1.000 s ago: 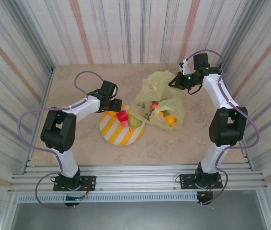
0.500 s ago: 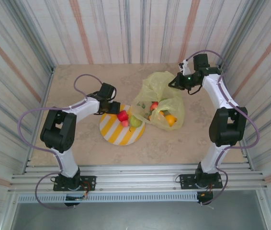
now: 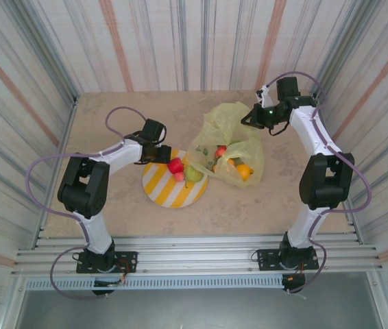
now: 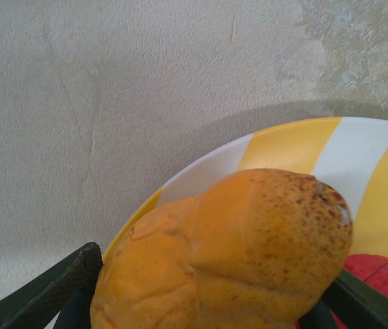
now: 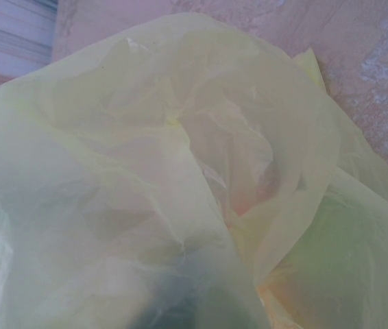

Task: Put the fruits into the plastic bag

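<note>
1. A round striped plate [image 3: 170, 193] lies on the beige table [image 3: 112, 205], its right rim touching the lower left of the plastic bag [image 3: 225, 130]; striped walls [image 3: 180, 41] close in on three sides.
2. On the plate's far half a red fruit [image 3: 175, 165] and a green fruit [image 3: 193, 174] sit together, just beside the bag; an orange [image 3: 244, 171] and other fruits lie inside it, seen through the film.
3. The left gripper [image 3: 158, 152] hangs over the plate's upper left rim, near the red fruit; from above, its body covers what it is closing on.
4. The left wrist view brings that out; dark fingers [image 4: 64, 288] are closing on a yellow-orange pear [image 4: 235, 253] with brown speckles, above the plate's rim.
5. The right gripper [image 3: 251, 118] is at the bag's upper right edge; the film rises to it, pinched; in the right wrist view crinkled film lies close across the lens, so the fingers cannot be made out there.
</note>
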Controlling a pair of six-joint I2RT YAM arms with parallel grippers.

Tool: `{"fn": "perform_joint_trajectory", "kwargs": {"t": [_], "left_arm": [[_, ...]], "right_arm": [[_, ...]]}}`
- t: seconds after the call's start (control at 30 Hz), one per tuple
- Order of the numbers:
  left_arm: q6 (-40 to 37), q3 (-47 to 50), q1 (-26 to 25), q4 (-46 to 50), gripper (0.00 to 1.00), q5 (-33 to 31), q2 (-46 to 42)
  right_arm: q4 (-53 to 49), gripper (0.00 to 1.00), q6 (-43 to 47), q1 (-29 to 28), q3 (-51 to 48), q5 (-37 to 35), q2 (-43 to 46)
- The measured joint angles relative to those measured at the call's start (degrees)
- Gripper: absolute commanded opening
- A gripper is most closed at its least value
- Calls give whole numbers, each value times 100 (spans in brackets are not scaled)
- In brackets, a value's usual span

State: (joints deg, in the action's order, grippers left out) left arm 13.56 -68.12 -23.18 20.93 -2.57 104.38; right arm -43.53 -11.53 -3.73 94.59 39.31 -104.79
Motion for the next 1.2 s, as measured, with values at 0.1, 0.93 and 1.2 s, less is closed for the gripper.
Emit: {"fn": "perform_joint_trajectory", "kwargs": {"t": [0.1,0.93,1.2], "left_arm": [[13,7,0,-9,67,-2,0],[581,1075,-1266,-844,63,667,-2824],[424,304,-2302,-1145,63,837,-1711]], "right_arm": [[2,0,0,0,0,0,0],[0,0,0,0,0,2,0],[0,0,0,0,0,2,0]]}}
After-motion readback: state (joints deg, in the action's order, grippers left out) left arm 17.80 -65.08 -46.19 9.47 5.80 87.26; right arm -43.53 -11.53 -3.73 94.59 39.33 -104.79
